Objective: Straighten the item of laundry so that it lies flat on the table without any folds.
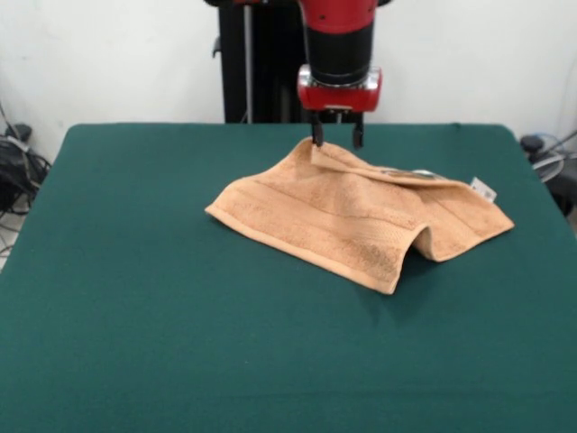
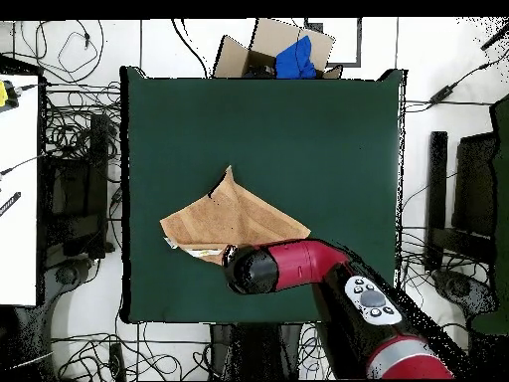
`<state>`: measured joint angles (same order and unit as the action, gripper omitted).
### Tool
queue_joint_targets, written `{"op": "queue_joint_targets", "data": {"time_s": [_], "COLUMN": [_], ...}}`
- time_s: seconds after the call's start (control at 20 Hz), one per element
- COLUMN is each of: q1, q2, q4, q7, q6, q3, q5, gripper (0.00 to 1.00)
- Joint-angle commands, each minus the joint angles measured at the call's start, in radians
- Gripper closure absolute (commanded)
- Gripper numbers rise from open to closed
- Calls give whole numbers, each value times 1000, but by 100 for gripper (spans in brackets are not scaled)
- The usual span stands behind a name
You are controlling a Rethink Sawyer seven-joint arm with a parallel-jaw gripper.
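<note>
A light tan towel with woven border bands and a white tag lies on the plain dark green desk.

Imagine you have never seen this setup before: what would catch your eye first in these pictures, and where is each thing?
First comes the tan towel, lying rumpled near the middle of the dark green table, with one side folded over into a raised hump and a small white tag at one corner. Next, the red and black arm comes down at the towel's far edge, its gripper open, with one fingertip at the cloth.
</note>
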<state>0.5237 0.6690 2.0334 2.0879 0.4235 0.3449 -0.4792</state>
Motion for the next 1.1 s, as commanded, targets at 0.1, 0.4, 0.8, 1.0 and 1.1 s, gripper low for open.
{"op": "queue_joint_targets", "data": {"time_s": [0.1, 0.4, 0.8, 1.0, 1.1], "q1": [31, 75, 128, 145, 149], "q2": [-89, -87, -51, -35, -29], "q4": [1, 11, 33, 31, 30], "q7": [-74, -95, -114, -125, -124], "q6": [-88, -61, -6, 28, 41], "q3": [93, 120, 166, 189, 198], "q5": [-87, -104, -100, -87, -81], "gripper": [0, 0, 0, 0, 0]}}
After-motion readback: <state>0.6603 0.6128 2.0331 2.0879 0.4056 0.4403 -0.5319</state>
